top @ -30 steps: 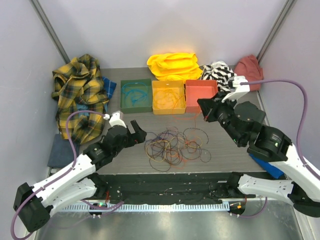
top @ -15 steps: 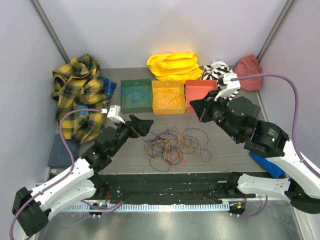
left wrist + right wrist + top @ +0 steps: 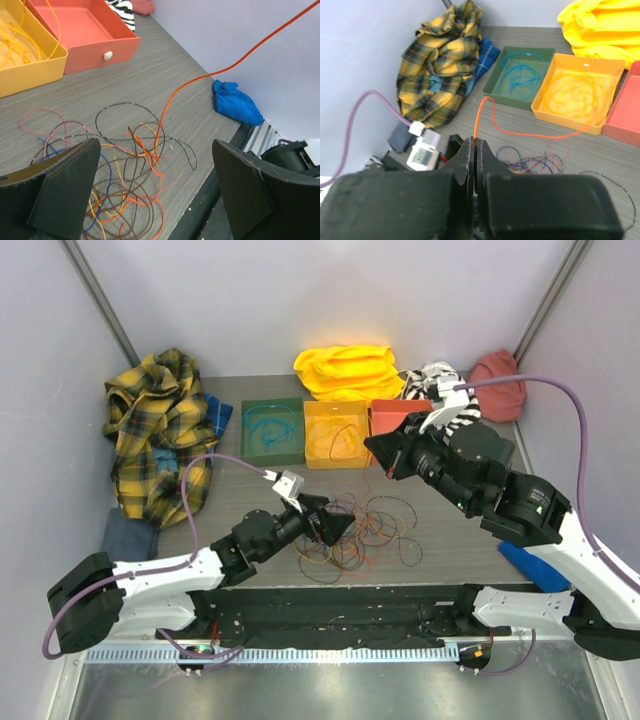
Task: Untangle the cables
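Observation:
The cables lie as a tangle of orange, brown, blue, yellow and pink loops on the grey table's middle front. My left gripper is open and empty, hovering over the tangle's left part. In the left wrist view the tangle lies between and below its fingers. My right gripper is shut on one orange cable, held above the table in front of the trays. That orange cable rises up and right from the tangle.
Three trays stand at the back: a green tray with a teal loop, a yellow tray with yellow wire, and a red tray. A plaid shirt lies left, a yellow cloth behind, and a blue cloth at the right front edge.
My left arm has swung right and up, from beside the tangle to over it. My right gripper has moved slightly left with the orange cable.

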Action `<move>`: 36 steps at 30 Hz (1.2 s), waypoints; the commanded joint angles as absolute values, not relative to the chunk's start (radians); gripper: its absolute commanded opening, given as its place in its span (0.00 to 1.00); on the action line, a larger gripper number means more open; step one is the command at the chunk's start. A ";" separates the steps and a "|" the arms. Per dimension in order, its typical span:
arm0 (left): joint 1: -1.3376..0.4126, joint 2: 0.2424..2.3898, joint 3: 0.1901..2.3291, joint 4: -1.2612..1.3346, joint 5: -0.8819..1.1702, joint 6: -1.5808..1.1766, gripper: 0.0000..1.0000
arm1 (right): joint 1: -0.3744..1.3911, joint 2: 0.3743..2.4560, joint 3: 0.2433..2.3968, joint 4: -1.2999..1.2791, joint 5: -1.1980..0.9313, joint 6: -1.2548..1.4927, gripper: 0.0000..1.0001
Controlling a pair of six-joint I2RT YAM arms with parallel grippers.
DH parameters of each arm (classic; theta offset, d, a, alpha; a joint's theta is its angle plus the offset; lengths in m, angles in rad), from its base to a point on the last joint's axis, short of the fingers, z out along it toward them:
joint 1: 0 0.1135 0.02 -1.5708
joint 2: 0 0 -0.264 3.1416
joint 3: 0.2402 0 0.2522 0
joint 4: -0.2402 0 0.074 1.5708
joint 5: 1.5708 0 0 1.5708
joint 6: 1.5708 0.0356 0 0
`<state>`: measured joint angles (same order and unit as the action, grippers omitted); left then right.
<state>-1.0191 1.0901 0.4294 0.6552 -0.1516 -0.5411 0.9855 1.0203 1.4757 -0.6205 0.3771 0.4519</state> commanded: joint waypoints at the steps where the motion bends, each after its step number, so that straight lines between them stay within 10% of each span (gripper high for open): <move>1: -1.035 1.155 0.462 0.859 -0.156 -0.483 1.00 | 0.988 1.032 1.587 -0.581 0.333 0.463 0.01; 25: -1.075 1.385 0.433 0.759 -0.198 -0.690 1.00 | 0.988 1.111 1.982 -0.716 0.405 0.325 0.01; 36: -1.075 1.216 0.443 0.744 -0.180 -0.614 0.96 | 0.988 1.046 1.766 -0.631 0.433 0.359 0.01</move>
<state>-1.0721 1.2705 0.4149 0.7048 -0.2001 -0.6640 0.9855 1.0454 1.8111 -0.6788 0.4103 0.3580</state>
